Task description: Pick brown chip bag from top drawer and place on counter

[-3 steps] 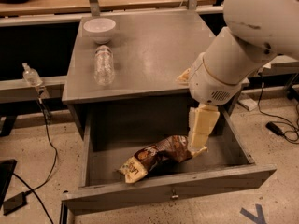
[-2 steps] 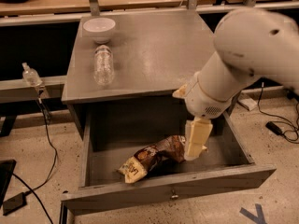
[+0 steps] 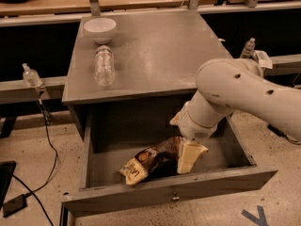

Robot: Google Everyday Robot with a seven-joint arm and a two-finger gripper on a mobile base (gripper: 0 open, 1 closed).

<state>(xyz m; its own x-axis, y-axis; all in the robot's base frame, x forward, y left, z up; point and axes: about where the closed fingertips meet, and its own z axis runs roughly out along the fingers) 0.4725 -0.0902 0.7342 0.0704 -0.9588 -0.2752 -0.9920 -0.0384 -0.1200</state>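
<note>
The brown chip bag [image 3: 146, 163] lies crumpled on the floor of the open top drawer [image 3: 211, 185], left of centre, with its tan end towards the front left. My gripper [image 3: 188, 157], cream-coloured under the bulky white arm [image 3: 235, 93], has reached down into the drawer and sits at the bag's right end, touching or overlapping it. The arm hides the far right part of the bag. The grey counter [image 3: 155, 51] is above and behind the drawer.
A white bowl [image 3: 99, 28] and a clear water bottle [image 3: 104, 65] lying on its side are on the counter's left part. Small bottles stand on ledges at the left [image 3: 31, 75] and right [image 3: 248, 47]. A cable [image 3: 47, 140] hangs at the left.
The arm has swung lower and leftwards into the drawer, bringing my gripper from above the bag's right end down onto it. The bag has not moved.
</note>
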